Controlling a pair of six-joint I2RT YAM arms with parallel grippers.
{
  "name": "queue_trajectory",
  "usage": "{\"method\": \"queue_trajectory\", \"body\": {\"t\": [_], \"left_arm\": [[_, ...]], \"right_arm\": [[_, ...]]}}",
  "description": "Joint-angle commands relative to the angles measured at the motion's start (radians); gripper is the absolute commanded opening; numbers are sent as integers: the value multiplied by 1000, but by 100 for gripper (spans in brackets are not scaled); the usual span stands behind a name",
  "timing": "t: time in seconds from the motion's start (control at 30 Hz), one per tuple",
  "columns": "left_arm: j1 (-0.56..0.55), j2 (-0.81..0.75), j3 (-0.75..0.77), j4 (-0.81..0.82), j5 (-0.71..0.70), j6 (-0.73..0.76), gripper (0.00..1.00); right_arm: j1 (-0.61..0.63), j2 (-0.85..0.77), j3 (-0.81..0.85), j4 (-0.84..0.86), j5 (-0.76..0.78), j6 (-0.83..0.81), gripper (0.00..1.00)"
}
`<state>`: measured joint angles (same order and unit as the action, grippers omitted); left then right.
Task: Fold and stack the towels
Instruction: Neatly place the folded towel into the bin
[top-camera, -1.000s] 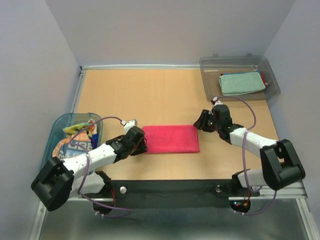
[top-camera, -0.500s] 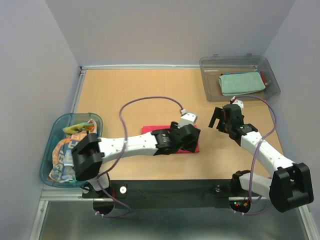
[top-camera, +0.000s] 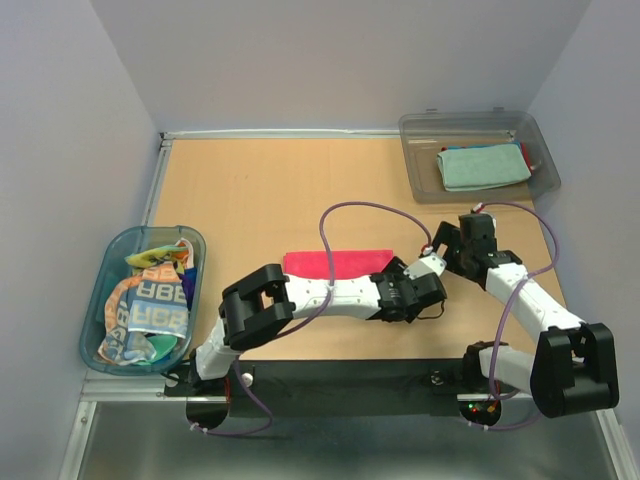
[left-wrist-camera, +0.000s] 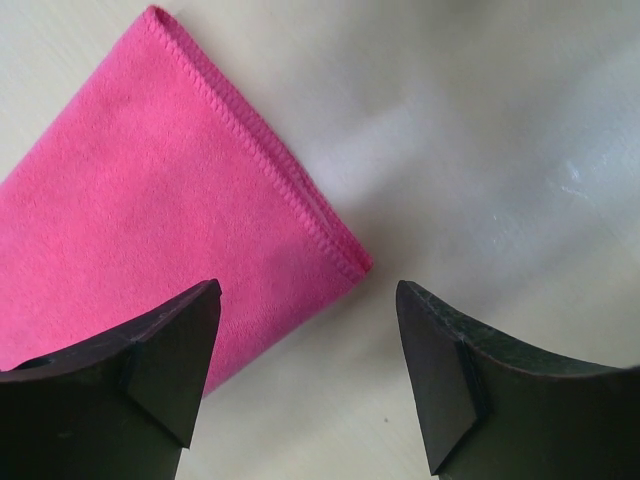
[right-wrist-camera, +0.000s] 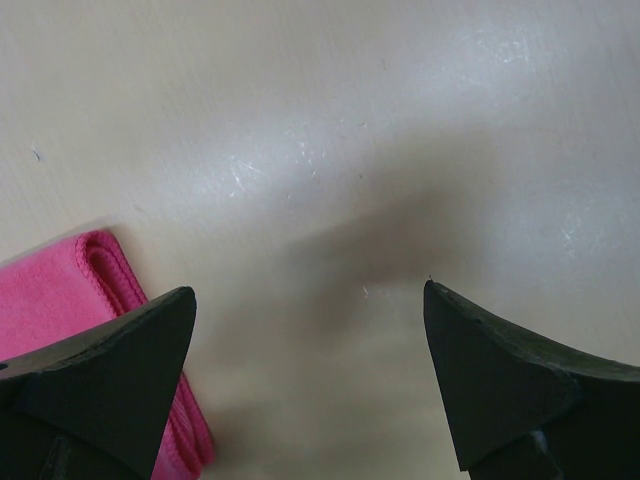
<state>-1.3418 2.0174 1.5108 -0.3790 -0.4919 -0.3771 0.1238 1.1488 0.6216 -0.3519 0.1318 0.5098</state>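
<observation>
A magenta pink towel (top-camera: 335, 262) lies folded flat mid-table, and my left arm reaches across its near half. My left gripper (top-camera: 418, 292) hangs open just past the towel's right near corner. In the left wrist view that corner of the pink towel (left-wrist-camera: 150, 200) lies ahead and to the left, with its tip showing between the left gripper's (left-wrist-camera: 305, 300) fingers. My right gripper (top-camera: 445, 242) is open beside the towel's right end; its wrist view shows the right gripper (right-wrist-camera: 310, 300) over bare table, the pink towel's folded edge (right-wrist-camera: 70, 290) at lower left. A teal towel (top-camera: 483, 167) lies folded in the bin.
The clear grey bin (top-camera: 415, 170) stands at the back right. The blue-rimmed tub (top-camera: 100, 290) at the left edge holds a striped lettered towel (top-camera: 150, 305), a yellow one (top-camera: 150, 258) and others crumpled together. The two grippers are close to each other.
My left arm has swept from the pink towel's left end across to its right end. Both grippers have opened wide. The right gripper has drawn back a little to the right.
</observation>
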Motion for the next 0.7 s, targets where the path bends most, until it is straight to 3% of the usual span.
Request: {"method": "queue_trajectory", "body": {"t": [0.0,0.4,0.67], "left_arm": [[-14,26,87,-6,-42,86,81],[-16,135,132,-40,-14,136,77],[-11,165,104,-47,-42,145,52]], "right_arm": [[-13,-9,-14,31,-67,6,100],[-19,-35,-34,48,-104,4,100],[-19,-73,-37,53,-161,13,100]]}}
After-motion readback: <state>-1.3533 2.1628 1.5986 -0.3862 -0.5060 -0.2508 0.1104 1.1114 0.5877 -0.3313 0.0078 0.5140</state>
